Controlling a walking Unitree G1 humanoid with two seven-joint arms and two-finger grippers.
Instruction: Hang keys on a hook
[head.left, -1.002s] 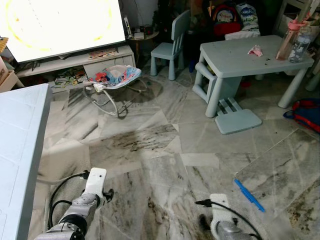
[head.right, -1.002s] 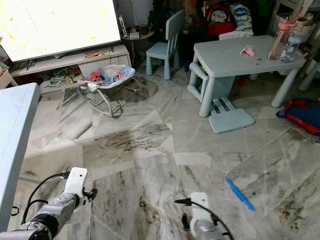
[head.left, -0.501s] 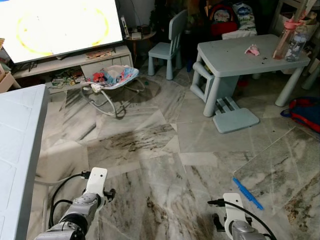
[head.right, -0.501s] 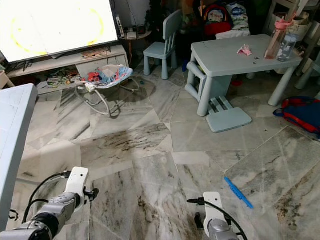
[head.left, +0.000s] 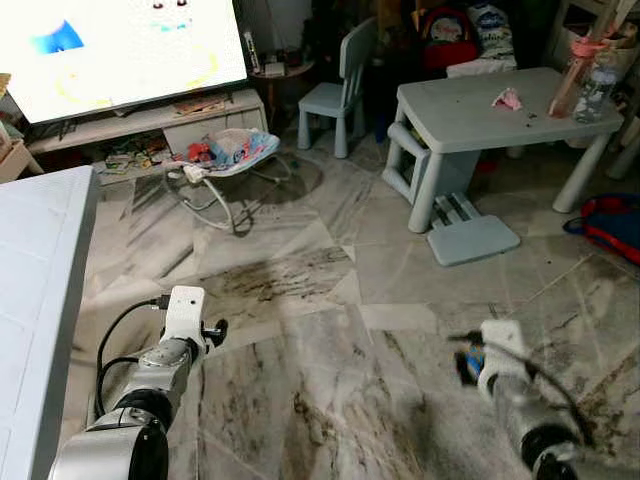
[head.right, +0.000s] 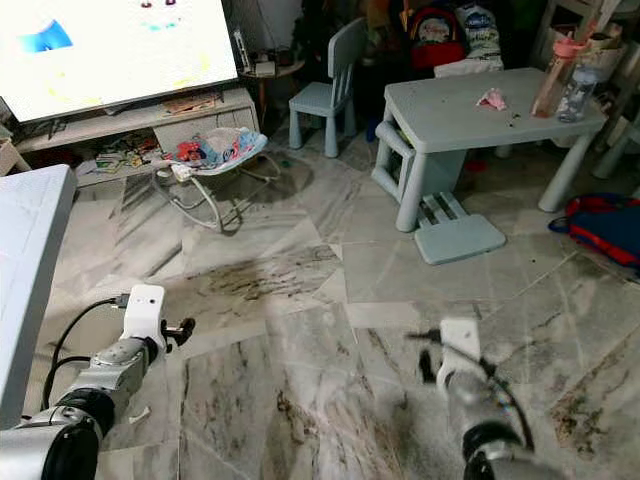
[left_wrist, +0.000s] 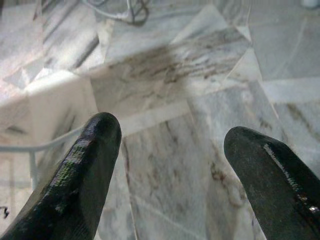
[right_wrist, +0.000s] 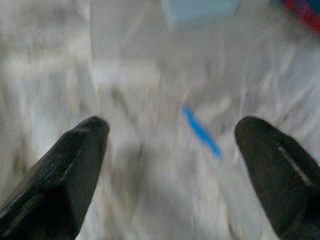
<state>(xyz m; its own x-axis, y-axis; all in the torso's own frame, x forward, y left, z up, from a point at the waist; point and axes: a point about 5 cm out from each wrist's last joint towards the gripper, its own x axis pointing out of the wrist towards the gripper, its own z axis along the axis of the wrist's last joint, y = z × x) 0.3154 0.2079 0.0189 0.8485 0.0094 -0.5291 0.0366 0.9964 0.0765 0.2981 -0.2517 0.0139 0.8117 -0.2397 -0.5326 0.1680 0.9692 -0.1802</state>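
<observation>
We held both arms low over the marble floor (head.left: 330, 260). Our left gripper (left_wrist: 170, 175) stood wide open and empty above bare tiles. Our right gripper (right_wrist: 172, 165), blurred, was likewise spread wide with nothing held, a blue strip (right_wrist: 201, 132) lying on the floor beyond its fingers. Ahead stood a pale blue child's table (head.left: 480, 105) and chair (head.left: 345, 85), a baby bouncer (head.left: 225, 160) and a lit television (head.left: 120, 45). We could make out neither keys nor hook.

Saw floor (left_wrist: 170, 150) under my left fingers (left_wrist: 85, 170). Stick (right_wrist: 201, 131) lay on floor between my right fingers (right_wrist: 65, 165), step (right_wrist: 199, 10) beyond it. Table (head.left: 480, 110) stood far ahead, rocker (head.left: 225, 160) left of it.
</observation>
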